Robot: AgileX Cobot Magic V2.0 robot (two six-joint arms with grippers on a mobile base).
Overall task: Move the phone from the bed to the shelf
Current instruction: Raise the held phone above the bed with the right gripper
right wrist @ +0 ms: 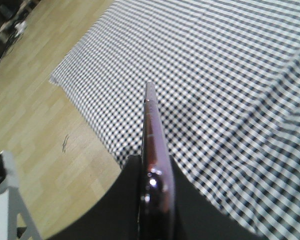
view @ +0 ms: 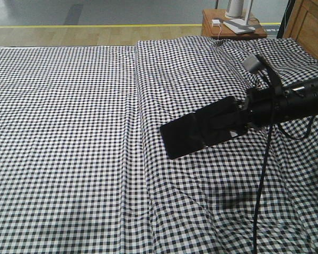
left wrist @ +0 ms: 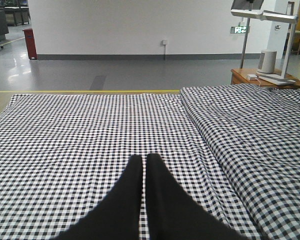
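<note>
The phone (view: 177, 138), a thin black slab with a pinkish edge, hangs in the air above the bed (view: 69, 132), which has a black-and-white checked cover. My right gripper (view: 204, 129) is shut on its right end. In the right wrist view the phone (right wrist: 151, 130) stands edge-on between the two black fingers of the right gripper (right wrist: 155, 162), over the bed (right wrist: 230, 75) near its edge. My left gripper (left wrist: 143, 159) is shut with nothing in it, held level well above the bed (left wrist: 65, 135). The shelf is out of view.
A small reddish-brown side table (view: 230, 26) with a white cylinder and a charger stands beyond the bed's far right corner. A tan wooden cabinet (view: 310, 26) stands at the far right. Wood floor (right wrist: 50, 125) lies beside the bed's edge.
</note>
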